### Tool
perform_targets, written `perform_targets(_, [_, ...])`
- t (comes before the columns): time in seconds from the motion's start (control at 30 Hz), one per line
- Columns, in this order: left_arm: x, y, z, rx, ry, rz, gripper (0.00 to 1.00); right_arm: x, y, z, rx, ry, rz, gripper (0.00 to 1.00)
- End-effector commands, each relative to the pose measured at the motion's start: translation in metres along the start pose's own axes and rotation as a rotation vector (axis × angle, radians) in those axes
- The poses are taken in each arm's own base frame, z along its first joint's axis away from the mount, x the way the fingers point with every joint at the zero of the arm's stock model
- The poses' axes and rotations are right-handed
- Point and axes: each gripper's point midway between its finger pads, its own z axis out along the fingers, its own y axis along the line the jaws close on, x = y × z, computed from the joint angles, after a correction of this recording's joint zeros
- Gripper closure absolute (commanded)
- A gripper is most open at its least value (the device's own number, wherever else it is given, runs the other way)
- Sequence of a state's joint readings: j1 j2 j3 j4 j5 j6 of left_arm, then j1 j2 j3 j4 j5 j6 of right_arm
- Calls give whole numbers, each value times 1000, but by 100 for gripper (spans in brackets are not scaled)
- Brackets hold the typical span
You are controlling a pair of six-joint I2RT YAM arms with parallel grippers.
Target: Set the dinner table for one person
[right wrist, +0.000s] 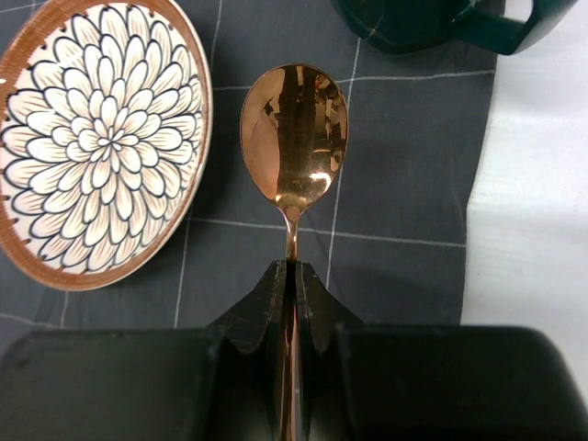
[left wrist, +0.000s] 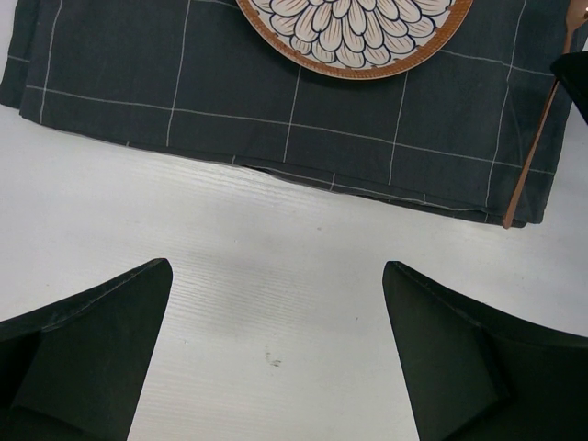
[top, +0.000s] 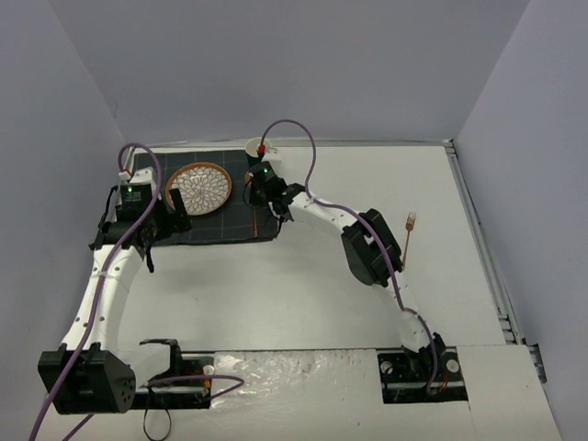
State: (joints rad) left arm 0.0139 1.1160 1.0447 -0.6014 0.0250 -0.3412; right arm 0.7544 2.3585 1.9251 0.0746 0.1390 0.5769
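The white dinner table (top: pixel 303 276) carries a dark grey checked mat (top: pixel 220 220) at the back left. On the mat lies a flower-patterned plate (top: pixel 197 188) with a brown rim. My right gripper (right wrist: pixel 294 276) is shut on a copper spoon (right wrist: pixel 294 133), held low over the mat just right of the plate (right wrist: pixel 96 138), bowl pointing toward a dark green mug (right wrist: pixel 432 23). My left gripper (left wrist: pixel 276 276) is open and empty over bare table by the mat's near edge (left wrist: pixel 276 101). The spoon's handle (left wrist: pixel 533 156) shows at the right of that view.
A copper fork (top: pixel 410 234) lies on the table to the right, beside the right arm's elbow. The mug (top: pixel 255 147) stands at the mat's back right corner. Grey walls close in the back and sides.
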Motion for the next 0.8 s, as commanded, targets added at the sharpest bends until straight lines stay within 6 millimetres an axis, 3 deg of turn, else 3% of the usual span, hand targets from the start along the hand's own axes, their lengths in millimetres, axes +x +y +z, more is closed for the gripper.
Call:
perform_targets(0.0, [-16, -3, -9, 13, -65, 3, 3, -50, 33, -3, -81, -170, 54, 100])
perform_targets(0.33, [-15, -5, -9, 23, -63, 2, 3, -34, 32, 19, -87, -170, 44, 100])
perform_targets(0.77, [-15, -7, -10, 36, -63, 1, 3, -18, 13, 36, -18, -172, 67, 100])
